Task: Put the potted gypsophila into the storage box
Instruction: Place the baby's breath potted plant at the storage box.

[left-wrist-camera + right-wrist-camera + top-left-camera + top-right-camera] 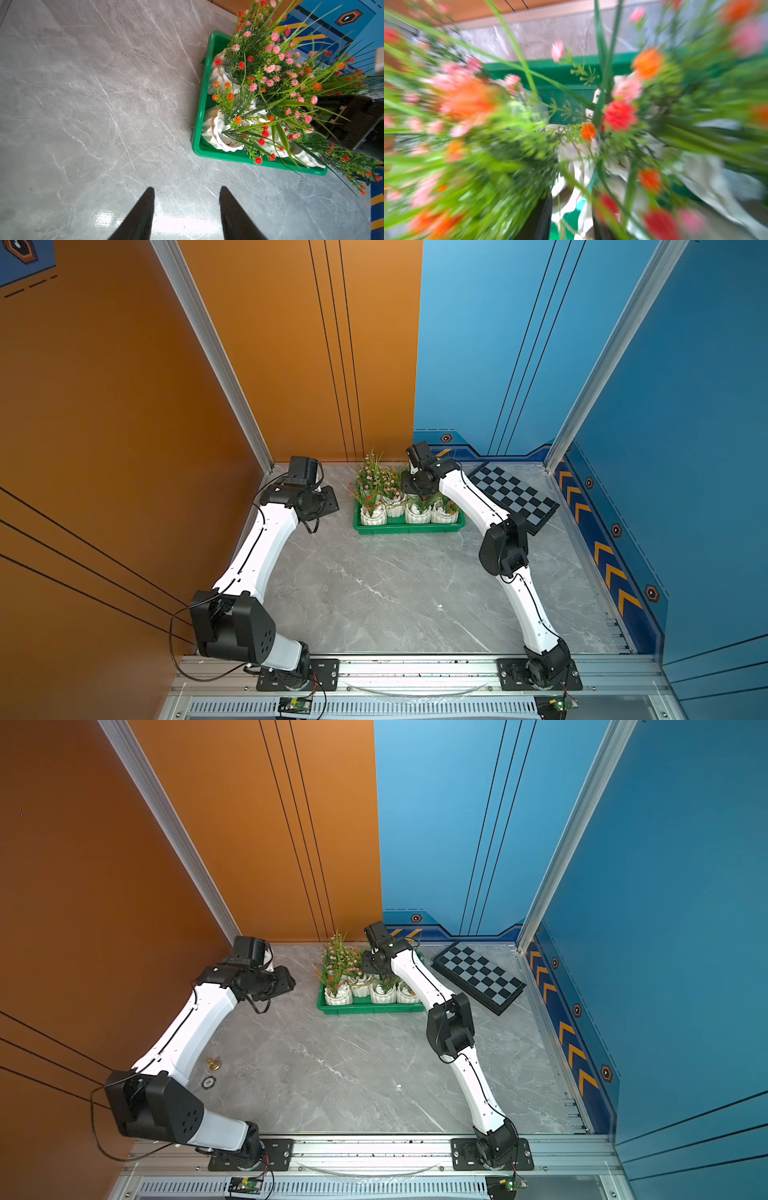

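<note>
Grey marbled table [395,593], shut in by an orange wall [124,406] and a blue wall [498,344], as seen from my remote desk.

At the middle of the far edge sits the storage box [409,527], with the potted gypsophila [373,515] standing inside it. In both top views I count 4 white ribbed pots upright along the box's near wall. More are packed behind them, their number hidden by the sprigs and by my right arm [469,497]. Pink, red and orange flowers rise above the rim.

The right gripper [571,204] reaches down among the sprigs over the far side of the box, right of its middle. Its wrist view is blurred. It shows 2 dark fingers [538,220] a little apart with a white pot edge in the gap, and I cannot tell whether they press on it.

The left gripper [187,188] hangs over bare table off the box's left end, near the far left corner. Its fingers are spread with nothing between them, clear of the pots.

A black-and-grey chequered board [515,497] lies by the far right corner. A small brass-coloured piece and a dark round disc rest near the left edge.
</note>
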Controlling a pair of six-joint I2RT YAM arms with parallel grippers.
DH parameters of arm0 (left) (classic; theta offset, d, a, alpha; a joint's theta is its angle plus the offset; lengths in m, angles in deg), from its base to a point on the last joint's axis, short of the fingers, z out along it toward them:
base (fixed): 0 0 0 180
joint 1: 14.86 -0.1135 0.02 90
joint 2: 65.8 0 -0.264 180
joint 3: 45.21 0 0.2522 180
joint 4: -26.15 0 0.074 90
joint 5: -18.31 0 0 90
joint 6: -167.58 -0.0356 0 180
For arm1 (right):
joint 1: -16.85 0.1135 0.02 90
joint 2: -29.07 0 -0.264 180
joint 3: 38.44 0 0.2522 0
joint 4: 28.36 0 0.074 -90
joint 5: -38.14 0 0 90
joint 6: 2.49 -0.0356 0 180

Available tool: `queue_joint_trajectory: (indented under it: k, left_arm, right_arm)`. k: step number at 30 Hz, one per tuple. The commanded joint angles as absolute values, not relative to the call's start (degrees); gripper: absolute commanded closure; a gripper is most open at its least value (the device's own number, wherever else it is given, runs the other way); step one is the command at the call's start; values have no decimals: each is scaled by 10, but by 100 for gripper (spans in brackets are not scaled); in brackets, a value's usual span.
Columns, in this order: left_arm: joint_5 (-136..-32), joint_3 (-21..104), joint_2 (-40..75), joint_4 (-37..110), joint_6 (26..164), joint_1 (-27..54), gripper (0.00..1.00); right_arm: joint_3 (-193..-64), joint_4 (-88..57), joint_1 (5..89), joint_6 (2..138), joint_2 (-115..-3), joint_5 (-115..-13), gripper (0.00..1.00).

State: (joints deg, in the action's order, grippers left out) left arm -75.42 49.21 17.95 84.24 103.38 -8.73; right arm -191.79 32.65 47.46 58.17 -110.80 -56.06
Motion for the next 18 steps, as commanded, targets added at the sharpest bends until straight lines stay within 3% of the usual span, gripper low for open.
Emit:
queue_joint_trajectory:
  k: [1, 18]
  left_arm:
    - [-755, 481, 159, 846, 1036, -94, 48]
    - [-756, 465, 134, 846, 1042, -98, 44]
  right_arm:
    - [-1904, 313, 471, 599, -1050, -548, 65]
    - [-1822, 293, 466, 600, -1011, -566, 64]
